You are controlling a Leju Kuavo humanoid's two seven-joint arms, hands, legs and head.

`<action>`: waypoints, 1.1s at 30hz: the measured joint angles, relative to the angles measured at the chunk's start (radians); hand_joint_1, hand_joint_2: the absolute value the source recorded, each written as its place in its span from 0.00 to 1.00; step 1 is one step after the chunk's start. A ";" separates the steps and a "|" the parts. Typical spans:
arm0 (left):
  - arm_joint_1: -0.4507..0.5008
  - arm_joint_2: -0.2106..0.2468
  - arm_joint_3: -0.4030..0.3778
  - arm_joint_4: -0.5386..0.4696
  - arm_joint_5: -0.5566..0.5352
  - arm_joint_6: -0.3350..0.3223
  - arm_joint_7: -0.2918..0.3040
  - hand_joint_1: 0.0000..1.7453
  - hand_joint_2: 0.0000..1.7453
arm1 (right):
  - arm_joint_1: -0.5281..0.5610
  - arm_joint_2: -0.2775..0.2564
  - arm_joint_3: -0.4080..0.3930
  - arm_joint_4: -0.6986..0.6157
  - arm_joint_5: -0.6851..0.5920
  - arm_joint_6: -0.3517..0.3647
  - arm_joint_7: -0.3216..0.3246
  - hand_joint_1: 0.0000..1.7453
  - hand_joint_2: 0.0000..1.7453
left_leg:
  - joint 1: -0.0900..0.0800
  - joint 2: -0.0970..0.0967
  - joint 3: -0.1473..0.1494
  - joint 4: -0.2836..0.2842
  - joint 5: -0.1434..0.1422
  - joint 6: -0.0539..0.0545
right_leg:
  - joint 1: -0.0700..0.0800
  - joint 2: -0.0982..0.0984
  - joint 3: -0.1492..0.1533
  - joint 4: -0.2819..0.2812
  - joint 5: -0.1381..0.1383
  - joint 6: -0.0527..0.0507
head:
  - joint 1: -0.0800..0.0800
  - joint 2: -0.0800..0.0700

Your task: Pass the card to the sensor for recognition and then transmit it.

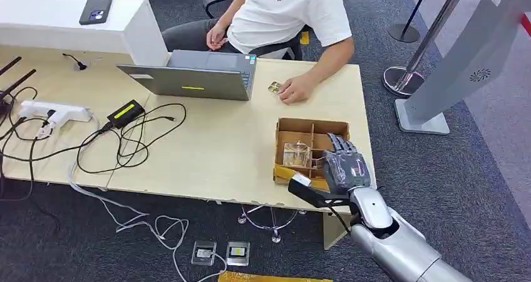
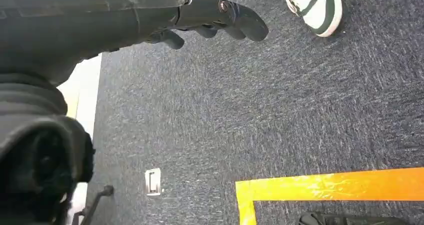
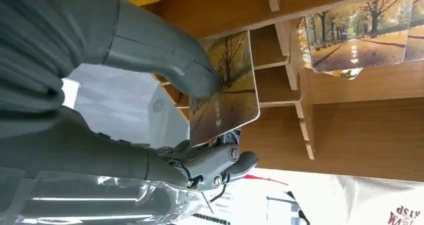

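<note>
In the right wrist view my right hand point(image 3: 75, 100) pinches a card point(image 3: 230, 90) printed with an autumn tree avenue between the thumb point(image 3: 165, 55) and the fingers beneath it. The card is held just over the dividers of the wooden box point(image 3: 350, 135), where more such cards point(image 3: 357, 35) lie in a compartment. The head view has my right hand point(image 1: 343, 166) over the near right part of the box point(image 1: 311, 126) at the table's right end. The grey sensor stand point(image 1: 480, 75) slants up beyond the table's right side. My left hand point(image 2: 215, 15) hangs over the carpet, holding nothing.
A person sits behind the table, one hand point(image 1: 297, 89) beside a small card point(image 1: 274, 88). A grey laptop point(image 1: 200, 75), a charger point(image 1: 125, 113), a power strip point(image 1: 53, 111) and loose cables cover the left of the table. A stanchion base point(image 1: 401, 78) stands by the sensor stand.
</note>
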 joint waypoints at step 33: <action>-0.004 0.003 -0.059 0.000 -0.117 -0.027 0.026 0.00 0.00 | -0.329 0.006 -0.140 -0.110 0.092 -0.038 0.076 1.00 1.00 | 0.000 0.000 0.000 0.000 0.001 0.000 | 0.000 0.000 0.000 0.001 0.001 0.000 | 0.000 0.000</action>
